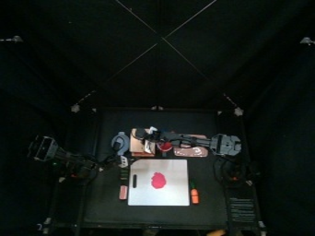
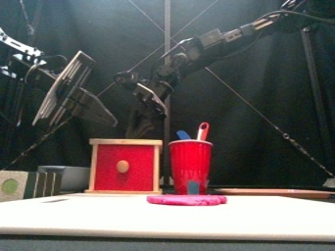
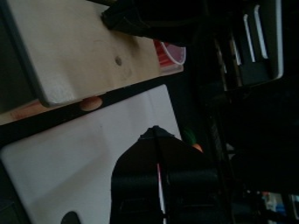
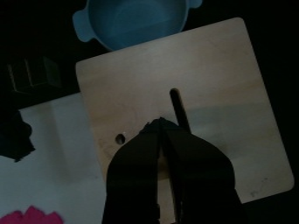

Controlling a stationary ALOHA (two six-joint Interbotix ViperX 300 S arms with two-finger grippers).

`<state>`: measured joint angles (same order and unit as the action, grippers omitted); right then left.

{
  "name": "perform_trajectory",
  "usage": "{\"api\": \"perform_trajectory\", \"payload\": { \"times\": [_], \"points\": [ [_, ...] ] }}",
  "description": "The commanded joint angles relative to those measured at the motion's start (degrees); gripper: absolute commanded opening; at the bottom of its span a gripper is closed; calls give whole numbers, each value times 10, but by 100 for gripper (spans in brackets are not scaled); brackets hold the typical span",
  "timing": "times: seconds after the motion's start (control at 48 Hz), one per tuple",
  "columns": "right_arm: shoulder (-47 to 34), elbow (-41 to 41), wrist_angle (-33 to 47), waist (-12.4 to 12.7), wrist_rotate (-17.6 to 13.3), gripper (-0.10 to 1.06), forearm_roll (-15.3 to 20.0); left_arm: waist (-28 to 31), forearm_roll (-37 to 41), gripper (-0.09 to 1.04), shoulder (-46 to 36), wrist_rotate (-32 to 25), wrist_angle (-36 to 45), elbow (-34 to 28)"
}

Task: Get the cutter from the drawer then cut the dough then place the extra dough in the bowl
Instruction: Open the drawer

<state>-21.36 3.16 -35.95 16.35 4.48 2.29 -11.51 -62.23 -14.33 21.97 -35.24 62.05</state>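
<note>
Task is just starting. Right pincer is hovering over the top of the box, jaws pressed together and pinching nothing. The tips are sitting just short of the lid slot.

The red drawer front is looking flush with the box, so the drawer is reading as not opened yet. It is on the box face below the pincer, on the side toward the table's front. No cutter is showing in any view, so it is probably inside the drawer.

Dough is lying whole and uncut on the board, low and toward the front from the right pincer, well apart from it. Bowl is sitting just past the box's far edge from the pincer and is showing nothing inside. Cup with knives is standing beside the box, to the right of it.

Left pincer is hanging over the board with the box ahead of it. Its jaws are looking closed and are holding nothing.

Nothing is done yet, judging by this. Remaining steps are opening the drawer, getting the cutter, pressing it into the dough and moving the scrap to the bowl.
</note>
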Motion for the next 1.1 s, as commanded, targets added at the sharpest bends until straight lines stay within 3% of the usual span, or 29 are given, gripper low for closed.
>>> {"api": "perform_trajectory", "payload": {
  "times": [0.021, 0.146, 0.229, 0.521, 0.708, 0.875, 1.104],
  "points": [
    [5, -6, -3, -2, -1, 5, 2, -3, -7, 0, 17, 33, -10, -16],
    [8, -13, -3, -3, -2, 5, 2, -5, -3, 3, 21, 91, 1, -18],
    [8, -16, -3, -6, -4, 5, 2, -9, 4, 10, 20, 128, 14, -15],
    [8, -17, -1, -14, -4, 5, 2, -13, 24, 64, 50, 239, 18, -19],
    [8, -17, -1, -15, -4, 5, 1, -14, 23, 88, 82, 269, 15, -40],
    [8, -18, 0, -17, -4, 5, -1, -10, 19, 88, 92, 270, 11, -46],
    [5, -16, 0, -18, -4, 5, -1, 8, 1, 75, 127, 263, -26, -39]
  ]
}}
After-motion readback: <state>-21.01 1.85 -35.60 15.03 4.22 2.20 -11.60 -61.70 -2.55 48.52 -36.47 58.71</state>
